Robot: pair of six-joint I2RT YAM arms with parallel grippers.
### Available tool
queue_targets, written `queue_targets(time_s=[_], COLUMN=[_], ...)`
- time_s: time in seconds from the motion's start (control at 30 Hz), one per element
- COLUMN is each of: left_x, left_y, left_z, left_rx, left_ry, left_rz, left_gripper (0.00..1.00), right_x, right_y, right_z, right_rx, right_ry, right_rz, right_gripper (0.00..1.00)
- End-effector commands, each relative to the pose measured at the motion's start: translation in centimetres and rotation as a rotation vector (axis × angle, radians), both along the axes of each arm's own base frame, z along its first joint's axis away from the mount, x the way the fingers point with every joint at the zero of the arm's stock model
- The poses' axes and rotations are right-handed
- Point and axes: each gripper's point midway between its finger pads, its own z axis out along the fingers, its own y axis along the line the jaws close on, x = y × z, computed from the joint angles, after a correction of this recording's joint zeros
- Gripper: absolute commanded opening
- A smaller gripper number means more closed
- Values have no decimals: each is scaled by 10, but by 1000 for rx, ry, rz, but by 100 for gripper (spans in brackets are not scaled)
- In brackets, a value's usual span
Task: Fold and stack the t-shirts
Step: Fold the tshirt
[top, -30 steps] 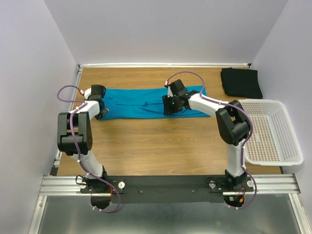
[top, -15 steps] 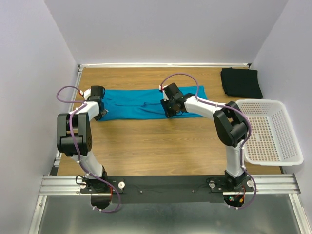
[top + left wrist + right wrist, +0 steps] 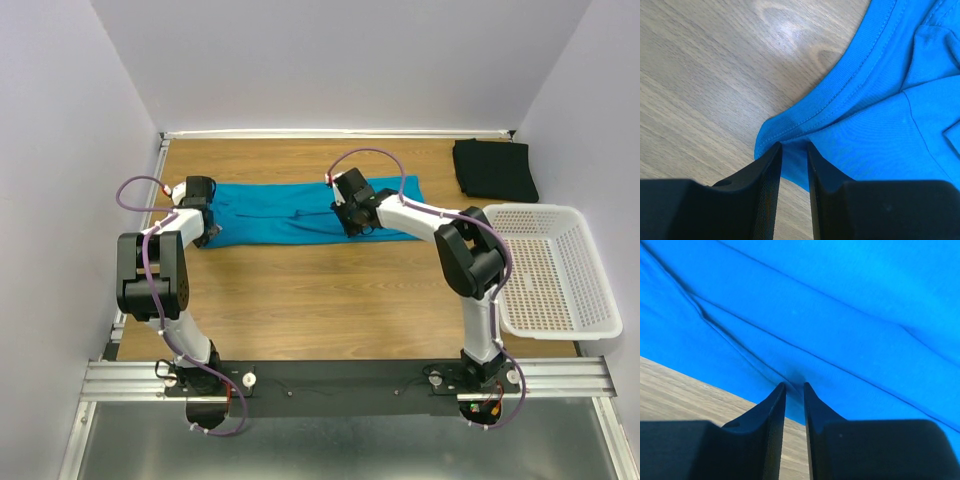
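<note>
Right gripper (image 3: pixel 793 385) pinches a fold of bright teal-blue cloth t-shirt (image 3: pixel 270 212), left gripper (image 3: pixel 794 145) pinches its end, prob. to lift & fold; it lies well left of white perforated plastic basket (image 3: pixel 600 325).

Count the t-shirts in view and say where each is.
2. The teal-blue t-shirt lies in a long strip on the table, far centre; the black t-shirt sits folded in its far right corner. None appears hidden.
</note>
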Motion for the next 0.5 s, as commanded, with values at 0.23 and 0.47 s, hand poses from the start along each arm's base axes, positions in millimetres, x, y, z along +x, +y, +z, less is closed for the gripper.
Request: queue_targets(time_s=[0.23,0.47], left_x=[-15,-17], left_y=[7,9], left_z=[-6,-5], left_rx=[24,33], left_ry=[41,43], left_rz=[13,23], left_gripper=[35,35], right_x=[-3,20], right_y=[5,-14], right_z=[-6,5], right_rx=[-41,-162], right_ry=[3,-103], right_rz=[71,27], right_gripper=[17,0])
